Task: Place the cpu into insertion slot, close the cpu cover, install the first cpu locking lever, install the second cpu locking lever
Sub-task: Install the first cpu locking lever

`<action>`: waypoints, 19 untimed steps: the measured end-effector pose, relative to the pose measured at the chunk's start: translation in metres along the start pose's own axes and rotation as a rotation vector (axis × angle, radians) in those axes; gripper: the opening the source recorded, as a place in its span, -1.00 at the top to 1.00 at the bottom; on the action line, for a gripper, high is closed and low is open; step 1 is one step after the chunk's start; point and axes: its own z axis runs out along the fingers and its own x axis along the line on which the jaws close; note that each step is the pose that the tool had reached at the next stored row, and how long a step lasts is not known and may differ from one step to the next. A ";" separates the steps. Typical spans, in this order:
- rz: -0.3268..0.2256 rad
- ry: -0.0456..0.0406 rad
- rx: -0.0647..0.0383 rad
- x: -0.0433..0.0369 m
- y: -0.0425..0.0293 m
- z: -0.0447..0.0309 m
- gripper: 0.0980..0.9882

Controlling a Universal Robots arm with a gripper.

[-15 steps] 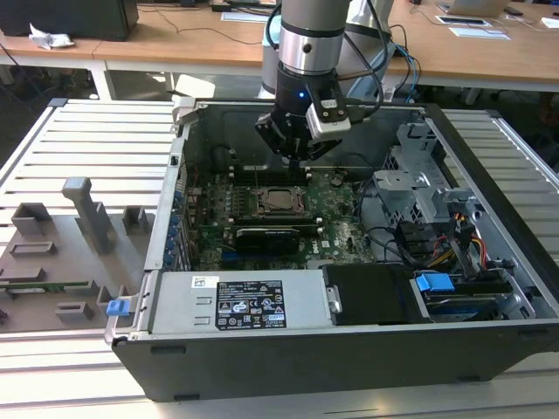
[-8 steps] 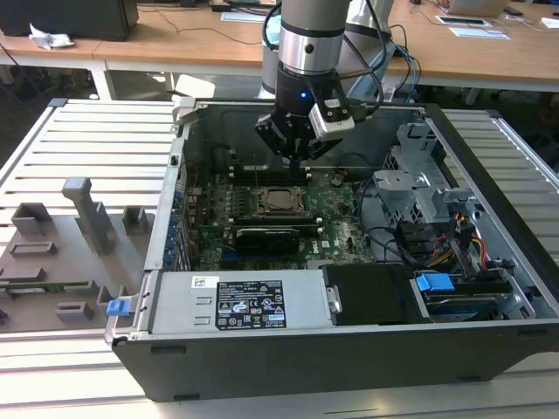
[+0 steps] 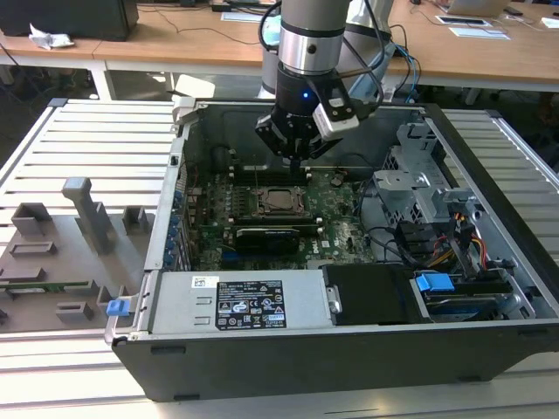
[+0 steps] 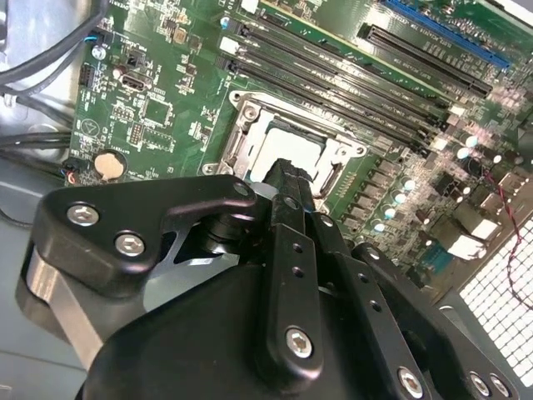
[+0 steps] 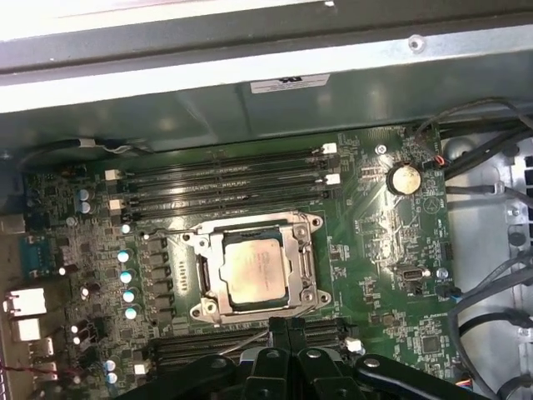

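The gripper (image 3: 295, 159), fingers pressed together, is held above the motherboard (image 5: 391, 242); the cpu (image 5: 260, 271) is seen seated beneath the closed cover (image 5: 311, 260).

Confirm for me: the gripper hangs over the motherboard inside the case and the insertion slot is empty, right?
Not quite. The insertion slot is not empty: the first wrist view shows the cpu seated in it. The gripper does hang over the motherboard inside the case.
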 end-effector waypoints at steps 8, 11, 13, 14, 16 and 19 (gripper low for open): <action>-0.055 -0.0014 0.000 0.0000 0.0000 0.0000 0.97; -0.081 -0.0020 0.000 0.0000 0.0000 0.0000 0.97; -0.093 -0.0024 0.000 0.0000 0.0000 0.0000 0.97; -0.102 -0.0026 0.000 0.0000 0.0000 0.0000 0.97; -0.126 -0.0032 0.000 0.0000 0.0000 0.0000 0.97; -0.157 -0.0040 -0.001 0.0000 0.0000 0.0000 0.97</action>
